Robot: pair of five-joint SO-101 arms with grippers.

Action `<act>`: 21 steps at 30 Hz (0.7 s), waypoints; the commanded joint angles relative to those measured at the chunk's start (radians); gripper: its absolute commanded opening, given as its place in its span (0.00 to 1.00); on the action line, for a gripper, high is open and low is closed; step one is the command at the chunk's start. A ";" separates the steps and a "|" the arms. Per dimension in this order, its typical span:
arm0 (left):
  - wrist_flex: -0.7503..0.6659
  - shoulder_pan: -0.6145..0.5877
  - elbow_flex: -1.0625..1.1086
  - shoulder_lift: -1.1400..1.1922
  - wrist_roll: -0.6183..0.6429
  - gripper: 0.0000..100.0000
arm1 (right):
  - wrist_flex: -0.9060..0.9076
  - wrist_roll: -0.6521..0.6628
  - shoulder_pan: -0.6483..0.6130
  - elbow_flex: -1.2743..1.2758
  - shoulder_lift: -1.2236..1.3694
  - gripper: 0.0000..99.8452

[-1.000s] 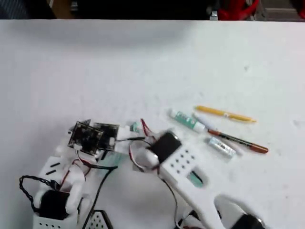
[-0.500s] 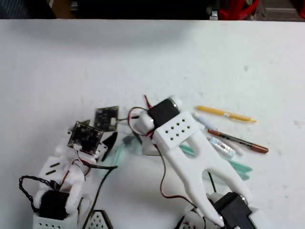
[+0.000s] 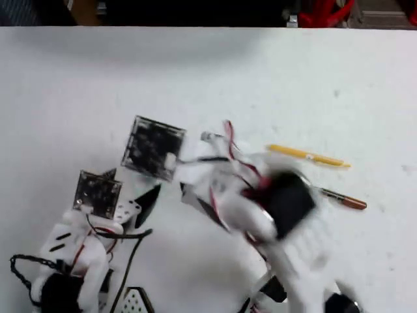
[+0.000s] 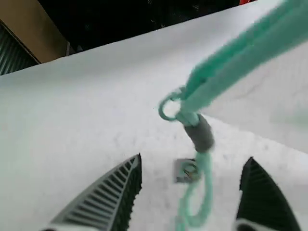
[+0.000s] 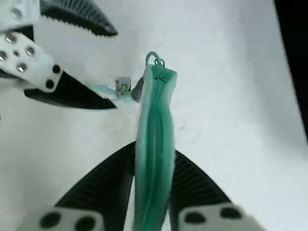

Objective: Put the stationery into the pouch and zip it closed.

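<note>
While the right gripper [image 5: 154, 149] is clamped on the green pouch [image 5: 156, 106], holding it edge-on over the table [image 3: 98, 85], the left gripper [image 4: 192, 161] stands with its jaws wide apart on either side of the zip pull [image 4: 185, 171] and its cord, touching neither. A yellow pen [image 3: 307, 155] and a brown pen [image 3: 342, 199] lie on the table beside the arms, not yet packed. Judged step: taking hold of the pull to open the pouch for loading. Whether the zip is fully shut cannot be told. The next move calls for the left jaws to close squarely on the small dangling tab, with the right grip firm against the tug.
</note>
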 commanded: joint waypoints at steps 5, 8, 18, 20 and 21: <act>0.038 0.054 -0.195 0.002 0.044 0.35 | -0.019 -0.092 -0.005 -0.130 -0.104 0.02; 0.068 0.150 -0.285 0.002 0.089 0.35 | -0.038 -0.152 -0.013 -0.140 -0.130 0.02; -0.069 0.352 -0.331 0.004 0.285 0.35 | -0.036 -0.253 -0.150 -0.109 -0.433 0.02; -0.107 0.401 -0.331 0.004 0.316 0.35 | -0.035 -0.253 -0.177 -0.092 -0.478 0.02; -0.121 0.404 -0.330 0.004 0.322 0.35 | -0.035 -0.253 -0.185 -0.089 -0.498 0.02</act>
